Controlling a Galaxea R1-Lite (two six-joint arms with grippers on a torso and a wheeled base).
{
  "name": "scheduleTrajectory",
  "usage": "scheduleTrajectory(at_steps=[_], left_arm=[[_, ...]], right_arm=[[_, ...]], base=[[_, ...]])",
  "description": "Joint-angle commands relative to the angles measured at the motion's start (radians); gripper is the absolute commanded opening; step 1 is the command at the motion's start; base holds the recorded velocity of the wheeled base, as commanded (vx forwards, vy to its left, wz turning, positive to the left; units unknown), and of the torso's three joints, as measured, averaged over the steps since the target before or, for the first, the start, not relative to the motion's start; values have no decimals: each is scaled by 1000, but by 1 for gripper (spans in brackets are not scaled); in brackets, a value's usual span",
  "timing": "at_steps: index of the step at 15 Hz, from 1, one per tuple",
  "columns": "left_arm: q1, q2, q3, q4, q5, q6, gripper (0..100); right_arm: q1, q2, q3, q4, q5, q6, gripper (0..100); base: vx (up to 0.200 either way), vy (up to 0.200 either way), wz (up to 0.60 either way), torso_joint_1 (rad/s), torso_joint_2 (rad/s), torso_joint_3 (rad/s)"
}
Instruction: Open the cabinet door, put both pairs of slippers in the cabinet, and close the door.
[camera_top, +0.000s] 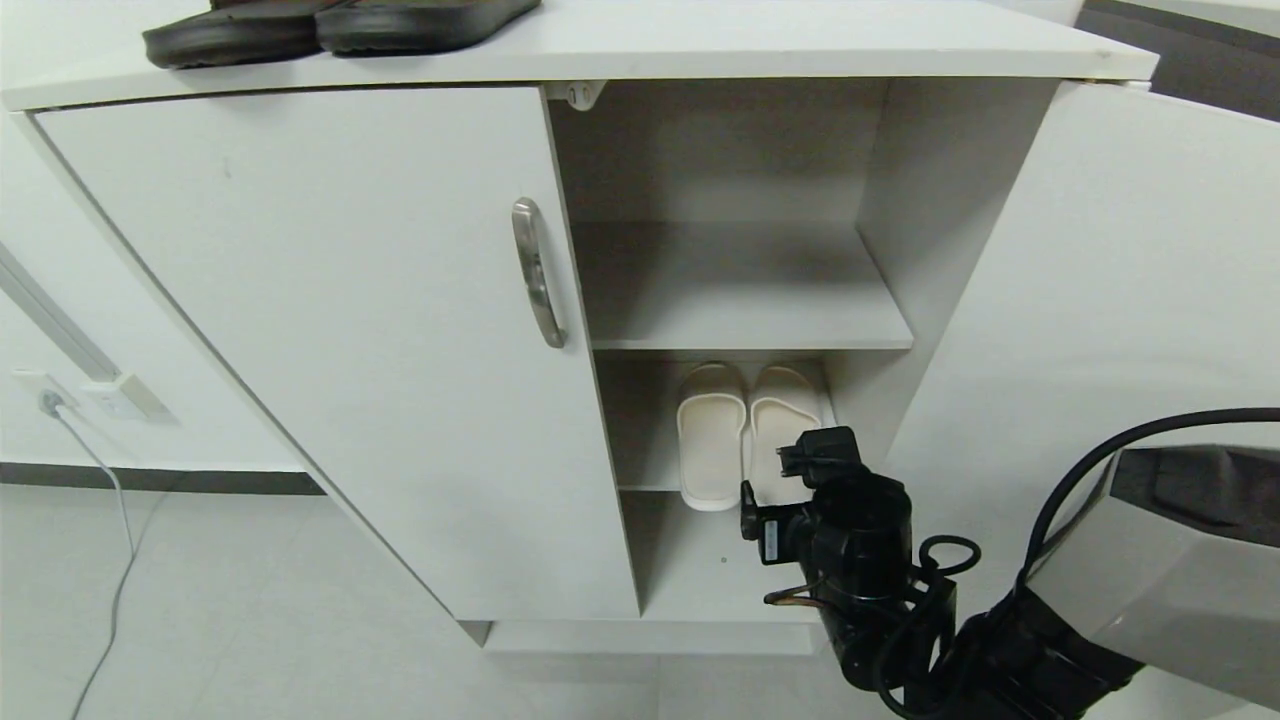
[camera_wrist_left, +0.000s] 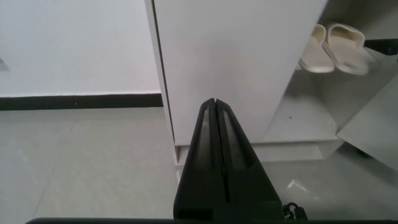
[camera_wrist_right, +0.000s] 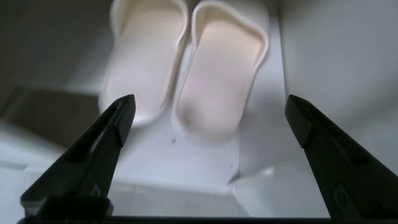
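R door (camera_top: 1120, 280) of the cabinet (camera_top: 700, 45) stands swung open, so step 1 looks done; L door (camera_top: 330, 330) shut; the white slippers (camera_top: 745, 435) sit side by side on the lower shelf (camera_top: 640, 440), near ends at its front edge, so pair 1 is in. I'd judge the job approx. halfway. The right gripper (camera_wrist_right: 209, 107) is just in front of that pair, fingers spread wide w/ nothing between them, so prob. released. The black slippers (camera_top: 330, 25) lie on the cabinet top, not yet stowed; left to do: get them inside, then close the R door. The left gripper (camera_wrist_left: 213, 106) hangs low outside by the L door, jaws pressed together, holding nothing.
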Motion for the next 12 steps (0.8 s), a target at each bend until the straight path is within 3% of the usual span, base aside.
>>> scheduleTrajectory(at_steps=[1,2,12], left_arm=[[0,1,0,-1,0,0,0],[0,1,0,-1,0,0,0],[0,1,0,1,0,-2,0]], right_arm=[[6,-5,4,0,0,-1,100],[8,-5,6,-1,0,-1,100],[8,-7,14,-3,-3,-4,100]], base=[[-200,0,0,2,2,2],[-200,0,0,-7,-2,2],[0,0,0,0,0,0]])
